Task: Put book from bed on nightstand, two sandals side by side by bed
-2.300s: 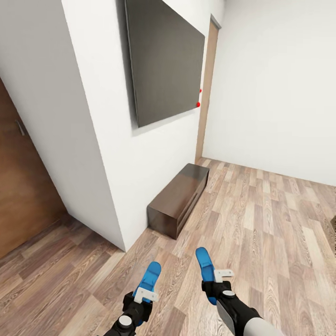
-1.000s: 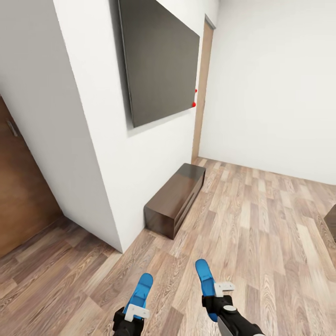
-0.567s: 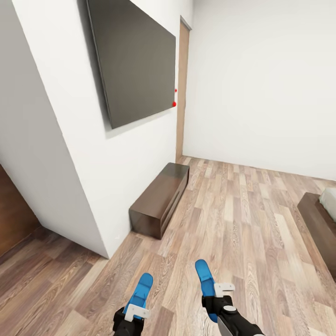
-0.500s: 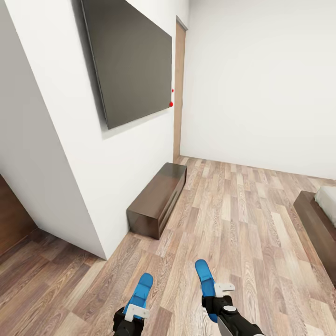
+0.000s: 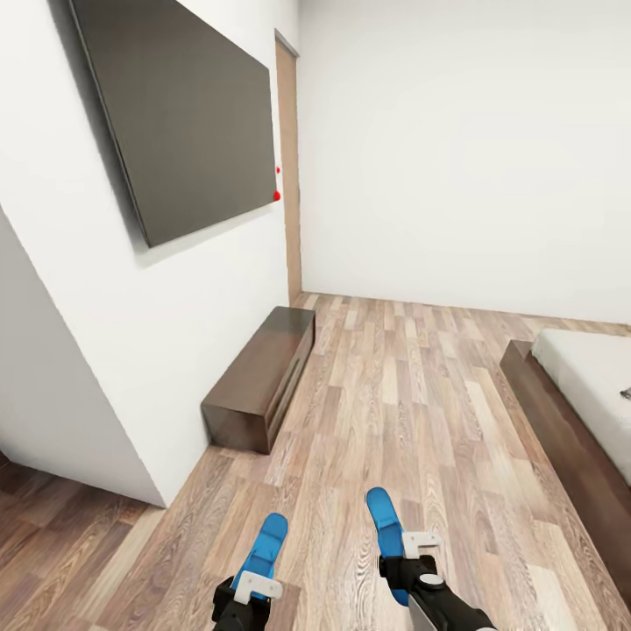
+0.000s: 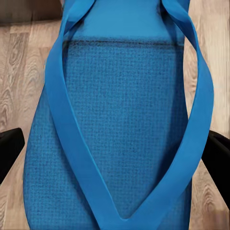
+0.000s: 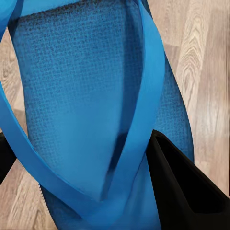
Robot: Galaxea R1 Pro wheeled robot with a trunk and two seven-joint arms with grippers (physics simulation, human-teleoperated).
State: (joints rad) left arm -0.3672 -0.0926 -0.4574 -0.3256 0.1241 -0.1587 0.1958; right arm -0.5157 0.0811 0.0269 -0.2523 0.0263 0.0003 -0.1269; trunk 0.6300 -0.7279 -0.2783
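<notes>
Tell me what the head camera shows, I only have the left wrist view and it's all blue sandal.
Observer: The left end effector holds one sandal low over the plank floor.
Operator: And the other arm?
Observer: The right end effector holds the second sandal, its heel pointing ahead.
Operator: Is the bed near?
Observer: The bed is ahead at the right, its mattress pale.
Operator: Anything on the left?
Observer: A low dark bench stands against the wall.
</notes>
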